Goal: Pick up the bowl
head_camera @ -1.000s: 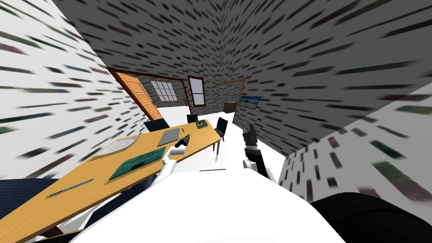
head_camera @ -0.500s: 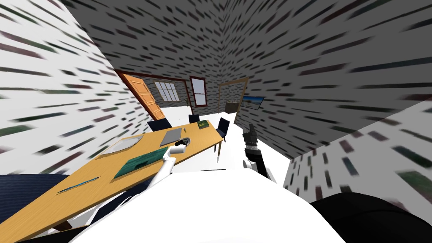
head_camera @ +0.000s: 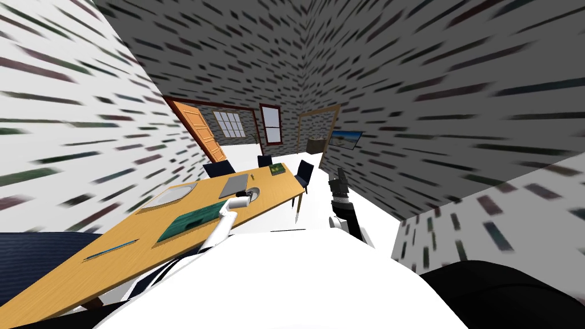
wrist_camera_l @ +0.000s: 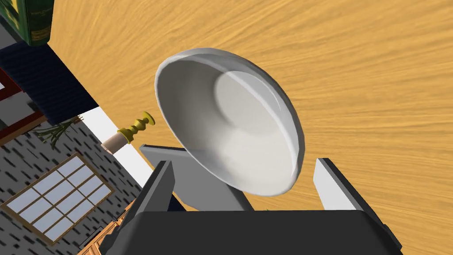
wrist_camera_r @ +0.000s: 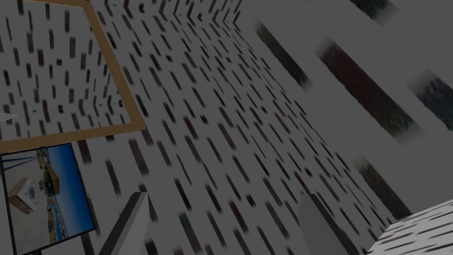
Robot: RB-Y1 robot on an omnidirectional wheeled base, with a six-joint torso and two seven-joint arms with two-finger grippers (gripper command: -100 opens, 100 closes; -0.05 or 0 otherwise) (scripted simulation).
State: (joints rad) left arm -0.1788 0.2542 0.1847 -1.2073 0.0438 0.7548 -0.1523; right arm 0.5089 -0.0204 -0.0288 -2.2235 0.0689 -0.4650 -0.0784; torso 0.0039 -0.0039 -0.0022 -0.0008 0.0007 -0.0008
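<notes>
Left arm (head_camera: pixel 220 224) outstretched over table (head_camera: pixel 114 243), tool (wrist_camera_l: pixel 244 161) spread at bowl (wrist_camera_l: pixel 234 124)

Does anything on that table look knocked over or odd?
Nothing stands out. The white bowl sits whole and empty on the wooden table, just beyond the left gripper's open fingers; its slant is the camera's.

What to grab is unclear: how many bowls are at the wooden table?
1. The white round bowl lies just beyond the open fingers of the left gripper, over the wooden table. The grey oval dish farther along looks flat, not a bowl.
</notes>
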